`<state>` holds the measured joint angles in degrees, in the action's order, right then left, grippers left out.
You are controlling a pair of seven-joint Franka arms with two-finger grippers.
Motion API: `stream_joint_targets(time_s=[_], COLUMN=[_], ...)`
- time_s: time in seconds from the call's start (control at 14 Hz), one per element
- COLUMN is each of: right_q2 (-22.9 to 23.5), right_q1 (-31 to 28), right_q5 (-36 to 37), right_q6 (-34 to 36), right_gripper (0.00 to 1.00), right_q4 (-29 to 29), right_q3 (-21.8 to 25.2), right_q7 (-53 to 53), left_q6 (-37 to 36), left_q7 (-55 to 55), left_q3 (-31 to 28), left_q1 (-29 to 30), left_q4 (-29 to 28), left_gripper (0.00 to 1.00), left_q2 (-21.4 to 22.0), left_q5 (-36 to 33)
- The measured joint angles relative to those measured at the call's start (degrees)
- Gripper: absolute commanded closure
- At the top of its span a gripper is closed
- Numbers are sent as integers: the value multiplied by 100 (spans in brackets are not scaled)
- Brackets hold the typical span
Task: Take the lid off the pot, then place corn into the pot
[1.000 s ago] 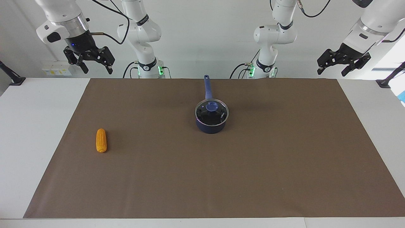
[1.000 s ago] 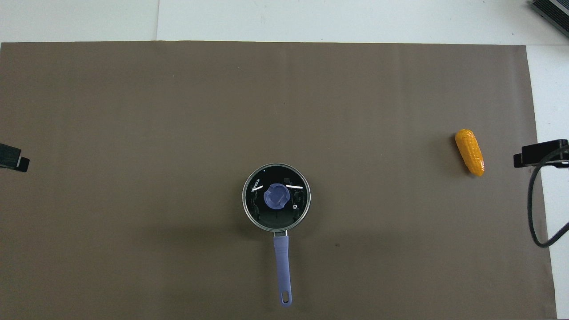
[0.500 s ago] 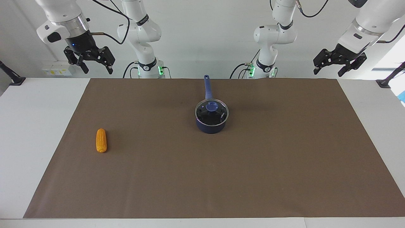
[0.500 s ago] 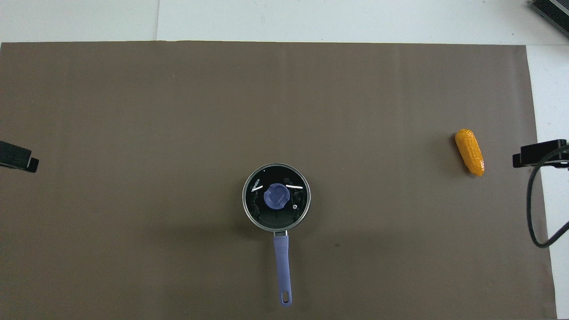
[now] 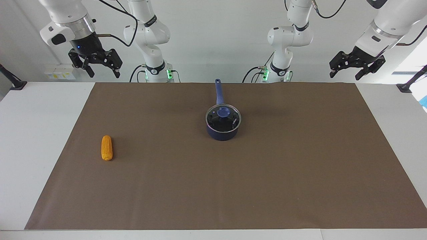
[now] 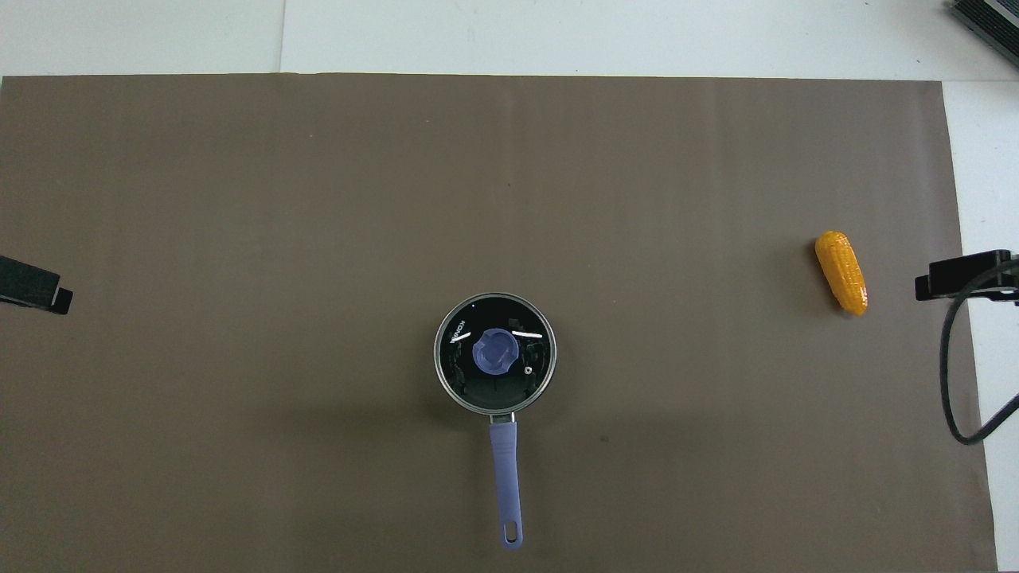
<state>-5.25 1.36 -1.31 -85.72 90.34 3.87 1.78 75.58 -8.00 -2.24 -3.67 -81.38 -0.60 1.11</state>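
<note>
Pot (image 5: 223, 130) sitting near the centre of the facing view, on the brown mat (image 5: 267, 186); we are seeing its long blue handle (image 5: 219, 91) pointing up the frame toward the robots. In the overhead view the pot (image 6: 446, 374) is lying just below centre, handle (image 6: 505, 481) running down toward the bottom edge.

Lid (image 5: 223, 116) is resting on the pot, blue knob (image 5: 223, 112) at its middle (glass showing the dark inside through it). From overhead the lid (image 6: 525, 374) is covering the whole mouth of the pot.

Corn (image 5: 106, 147) is lying on the mat at centre left of the facing view, well apart from the pot, toward the right arm's end of the table. In the overhead view the corn (image 6: 841, 271) is showing at centre right.

We are noting the right gripper (image 5: 101, 70) hanging in the air at upper left of the facing view, fingers spread apart, holding nothing. The left gripper (image 5: 345, 71) is hanging at upper right, fingers likewise apart and holding nothing. Overhead, only dark tips are poking in: left gripper (image 6: 36, 286) at the left edge, right gripper (image 6: 959, 274) at the right edge, just beside the corn in the frame.
</note>
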Motion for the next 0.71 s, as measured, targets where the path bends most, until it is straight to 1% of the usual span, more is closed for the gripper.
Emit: stream_joint_targets(time_s=[0.21,0.5,0.71], right_q2=[0,0,4], right_q1=[0,-3,-4], right_q5=[0,0,0], right_q6=[0,-1,-315], right_gripper=[0,0,0], right_q4=[0,1,189], right_q3=[0,10,20], right_q7=[0,-12,-60], left_q6=[-2,9,257], left_q7=[1,117,625], left_q3=[24,47,69], left_q1=[-191,-653,-1135], left_q4=[-28,-198,-460], left_gripper=[0,0,0], left_q2=[0,-7,-21], left_q5=[2,2,3])
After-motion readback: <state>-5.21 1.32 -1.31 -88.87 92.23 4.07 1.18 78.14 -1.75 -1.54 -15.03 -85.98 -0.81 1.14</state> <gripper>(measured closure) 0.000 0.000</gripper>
